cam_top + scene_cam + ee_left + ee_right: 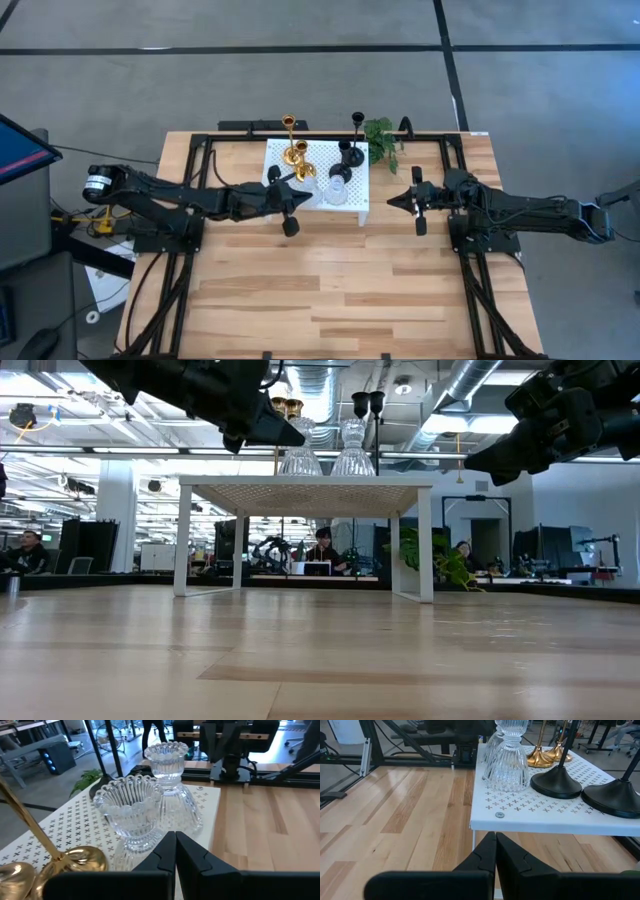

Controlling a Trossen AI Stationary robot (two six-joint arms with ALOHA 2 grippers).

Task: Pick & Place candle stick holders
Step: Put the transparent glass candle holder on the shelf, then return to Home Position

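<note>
Six candle stick holders stand by their round bases on a white perforated stand (312,200): two gold (294,152), two black (350,152) and two clear glass (338,188). My left gripper (308,190) is shut and empty, hovering over the stand's left edge. Its tips (175,837) are just short of one glass holder (129,810), with the other glass holder (169,780) behind. My right gripper (392,203) is shut and empty, just right of the stand. In its wrist view (496,837) it faces the stand's edge (545,825).
A small green plant (382,138) stands at the stand's far right corner. The gold bases (75,862) are close beside my left gripper. The wooden table (330,290) stretches toward the near edge. Black frame rails (200,150) run along the table's sides.
</note>
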